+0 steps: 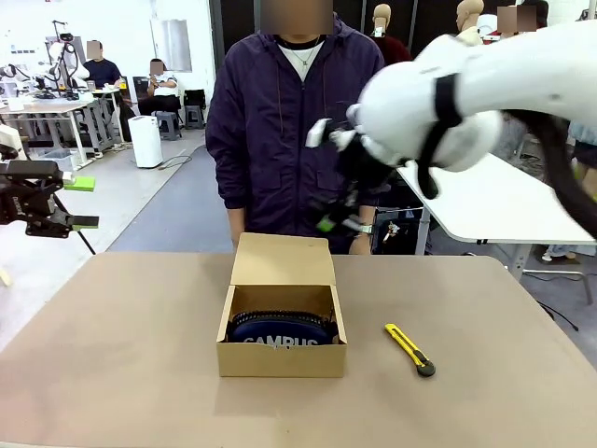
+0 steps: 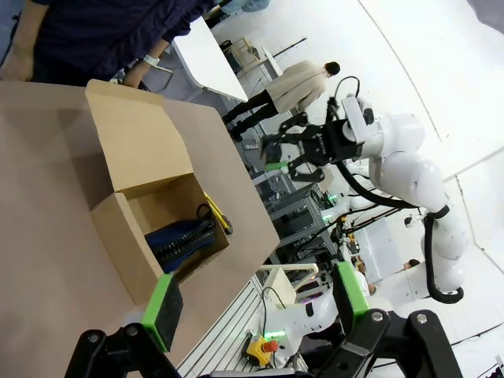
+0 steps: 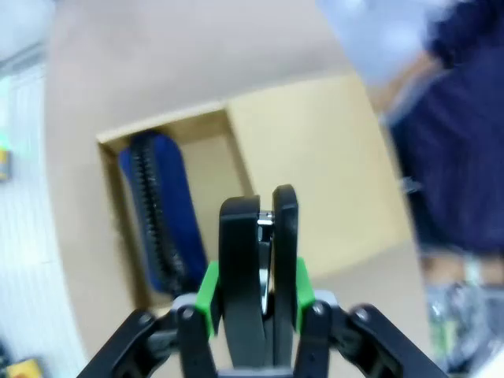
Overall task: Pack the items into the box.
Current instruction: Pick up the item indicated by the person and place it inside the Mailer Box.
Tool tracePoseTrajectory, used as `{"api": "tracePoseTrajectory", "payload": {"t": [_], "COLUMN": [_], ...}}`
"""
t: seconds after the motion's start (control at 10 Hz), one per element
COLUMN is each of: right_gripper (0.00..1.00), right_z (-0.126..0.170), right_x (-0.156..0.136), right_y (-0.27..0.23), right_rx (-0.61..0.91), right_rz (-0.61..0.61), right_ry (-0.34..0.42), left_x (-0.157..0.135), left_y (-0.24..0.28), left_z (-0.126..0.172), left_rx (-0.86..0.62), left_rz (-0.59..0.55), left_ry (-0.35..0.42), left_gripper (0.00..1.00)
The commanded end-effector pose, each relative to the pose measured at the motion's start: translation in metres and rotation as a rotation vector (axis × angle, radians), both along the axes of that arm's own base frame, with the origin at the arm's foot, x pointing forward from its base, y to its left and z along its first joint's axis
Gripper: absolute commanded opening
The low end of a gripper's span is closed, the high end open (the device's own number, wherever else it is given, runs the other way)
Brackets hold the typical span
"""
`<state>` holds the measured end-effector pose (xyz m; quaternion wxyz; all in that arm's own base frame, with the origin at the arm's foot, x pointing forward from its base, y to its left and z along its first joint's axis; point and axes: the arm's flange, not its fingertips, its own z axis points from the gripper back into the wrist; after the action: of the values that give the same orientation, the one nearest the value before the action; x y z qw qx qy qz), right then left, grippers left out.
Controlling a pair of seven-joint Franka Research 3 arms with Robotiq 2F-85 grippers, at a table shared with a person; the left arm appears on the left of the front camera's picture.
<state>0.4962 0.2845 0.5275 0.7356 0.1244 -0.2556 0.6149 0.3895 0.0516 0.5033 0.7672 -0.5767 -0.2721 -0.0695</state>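
Note:
The open brown box (image 1: 280, 359) stands mid-table with its flap lid (image 1: 283, 259) raised at the back. Inside lies the navy "CAMPUS" pouch (image 1: 280, 329), also seen as the pouch (image 2: 181, 240) and pouch (image 3: 153, 213). The yellow-and-black utility knife (image 1: 409, 348) lies on the table right of the box. My right gripper (image 1: 343, 224) hangs high above the box's back right, shut on the black stapler (image 3: 260, 236) between its green pads. My left gripper (image 1: 56, 201) is off the table's far left, open and empty, its fingers (image 2: 163, 311) spread wide.
A person in a dark jacket (image 1: 280, 121) stands at the far edge just behind the box. The brown tabletop (image 1: 121, 355) is bare left of the box. A white table (image 1: 504, 205) stands beyond the right side.

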Motion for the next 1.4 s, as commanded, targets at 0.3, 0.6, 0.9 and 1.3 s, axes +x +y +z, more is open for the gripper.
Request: {"api": "tracePoseTrajectory", "payload": {"t": [0.3,0.6,0.9,1.3], "right_gripper": [0.0,0.0,0.0,0.0], "right_z": [-0.054,-0.071,-0.095,-0.144], "right_x": [-0.009,-0.011,-0.006,-0.001], "right_y": [0.071,0.076,0.081,0.097], "right_rx": [-0.023,-0.155,-0.255,-0.374], "right_rz": [0.485,0.39,0.26,0.094], "right_ry": [0.038,0.007,0.061,0.171], "left_x": [-0.003,-0.003,-0.003,-0.003], "left_y": [0.003,0.003,0.003,0.003], "left_z": [0.001,0.001,0.001,0.001], "left_rx": [0.004,0.004,0.004,0.004], "left_rz": [-0.011,-0.011,-0.011,-0.011], "left_ry": [0.003,0.003,0.003,0.003], "left_gripper": [1.0,1.0,1.0,1.0]}}
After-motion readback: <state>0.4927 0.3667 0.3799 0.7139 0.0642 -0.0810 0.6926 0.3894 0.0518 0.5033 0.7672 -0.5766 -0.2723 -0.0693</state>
